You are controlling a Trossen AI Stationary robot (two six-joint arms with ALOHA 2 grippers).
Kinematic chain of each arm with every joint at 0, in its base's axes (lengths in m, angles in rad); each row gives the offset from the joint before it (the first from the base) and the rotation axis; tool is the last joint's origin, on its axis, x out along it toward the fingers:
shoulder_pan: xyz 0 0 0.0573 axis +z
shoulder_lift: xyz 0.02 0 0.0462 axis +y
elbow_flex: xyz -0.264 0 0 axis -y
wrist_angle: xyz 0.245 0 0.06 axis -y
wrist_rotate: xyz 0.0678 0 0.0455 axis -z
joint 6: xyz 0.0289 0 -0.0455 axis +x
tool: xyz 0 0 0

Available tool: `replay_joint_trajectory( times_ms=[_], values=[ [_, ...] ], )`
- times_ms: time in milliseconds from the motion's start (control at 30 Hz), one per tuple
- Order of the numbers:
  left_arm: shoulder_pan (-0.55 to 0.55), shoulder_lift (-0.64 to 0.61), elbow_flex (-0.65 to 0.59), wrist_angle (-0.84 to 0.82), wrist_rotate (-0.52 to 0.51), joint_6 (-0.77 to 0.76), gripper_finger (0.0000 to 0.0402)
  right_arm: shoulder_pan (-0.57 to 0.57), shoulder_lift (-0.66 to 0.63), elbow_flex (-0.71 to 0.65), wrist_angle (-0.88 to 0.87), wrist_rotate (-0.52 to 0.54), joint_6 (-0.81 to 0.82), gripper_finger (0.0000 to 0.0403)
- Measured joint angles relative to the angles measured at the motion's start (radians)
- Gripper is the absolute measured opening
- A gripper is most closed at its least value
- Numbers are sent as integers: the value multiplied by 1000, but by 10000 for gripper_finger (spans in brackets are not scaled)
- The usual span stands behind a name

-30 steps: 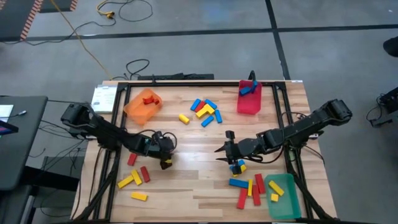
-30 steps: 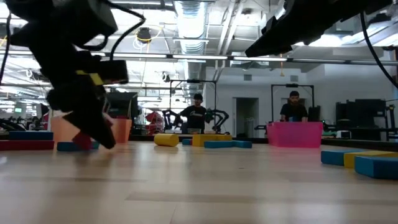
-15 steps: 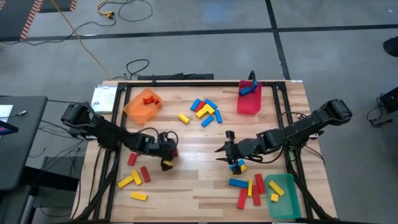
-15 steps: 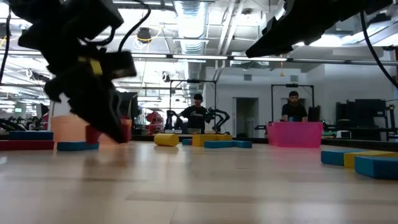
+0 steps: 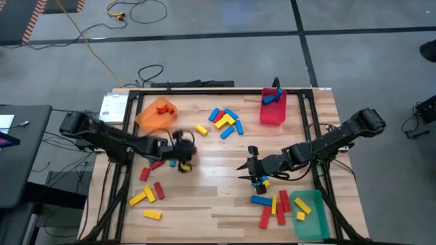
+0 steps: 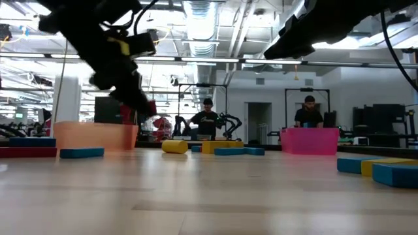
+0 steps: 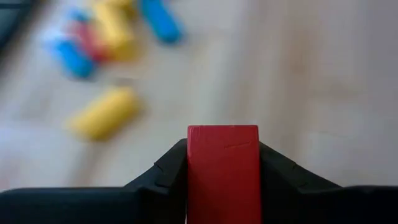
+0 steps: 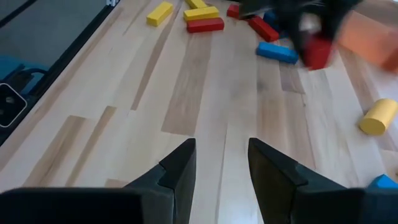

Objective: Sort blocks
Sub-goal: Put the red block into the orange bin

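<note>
High view: left pincer clamped on a red block, held off the boards just left of the table's middle; a second ago it was nearer the front edge and still open wider, so the grasp and lift are fresh and the arm has swung toward the rear-left corner, where the orange bin sits with orange-red pieces already in it. Left wrist view: the red block fills the gap between both fingers, squarely seated. Low view: same block raised clear of the table top, in front of the orange bin. Right pincer unchanged near the front-right, fingers apart in the right wrist view with nothing seen between them, hovering over a small blue and yellow pile. Loose stock: mixed cluster at rear centre, single yellow block beside it, red and yellow blocks at front-left, further blocks at front-right beside the green bin; red bin at rear-right holds blue pieces. Judgement: one red block now in transit, probably bound for the orange bin; most of the sorting remains
</note>
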Motion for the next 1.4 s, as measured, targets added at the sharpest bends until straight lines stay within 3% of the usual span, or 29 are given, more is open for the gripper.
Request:
replay_joint_trajectory(
  times_ms=[100,367,667,1000,1400],
  values=[
    [88,-89,5,-55,-69,43,124,0,0,0,7,0,1,160],
    [416,-298,6,-218,-77,79,125,9,0,0,5,0,10,160],
    [714,-342,6,-347,43,120,125,19,0,0,-3,1,10,160],
    [831,-337,3,-422,120,131,125,52,0,0,-12,5,20,160],
    [901,-337,-125,-391,187,132,138,64,0,0,-12,35,22,160]
  ],
)
